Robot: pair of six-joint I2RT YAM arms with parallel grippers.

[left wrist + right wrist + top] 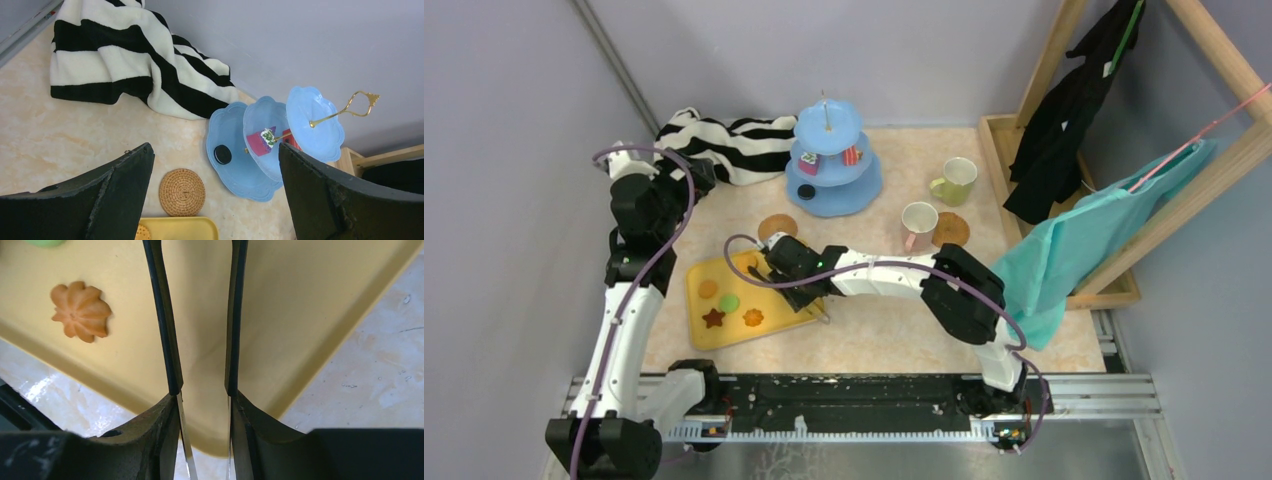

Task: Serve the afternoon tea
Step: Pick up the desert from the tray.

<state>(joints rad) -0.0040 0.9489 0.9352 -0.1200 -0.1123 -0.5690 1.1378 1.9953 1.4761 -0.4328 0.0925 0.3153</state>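
A light-blue three-tier stand [832, 165] [260, 145] holds a black cookie [222, 154] on its bottom tier and cake slices [265, 140] on the middle one. The yellow tray [734, 300] [300, 300] carries several cookies, among them an orange flower one [80, 311]. My right gripper [789, 270] [202, 395] hovers low over the tray, shut on metal tongs [167, 330] whose black-tipped arms stand apart with nothing between them. My left gripper [664, 185] [215, 150] is open and raised at the back left. A pink-handled cup [917, 225] and a yellow-green cup [954, 180] stand right of the stand.
One cork coaster [776, 227] [182, 192] lies between tray and stand, another [951, 229] beside the pink-handled cup. A striped cloth [729, 145] lies at the back left. A wooden rack at the right holds a black garment [1064, 110] and a teal one [1084, 250].
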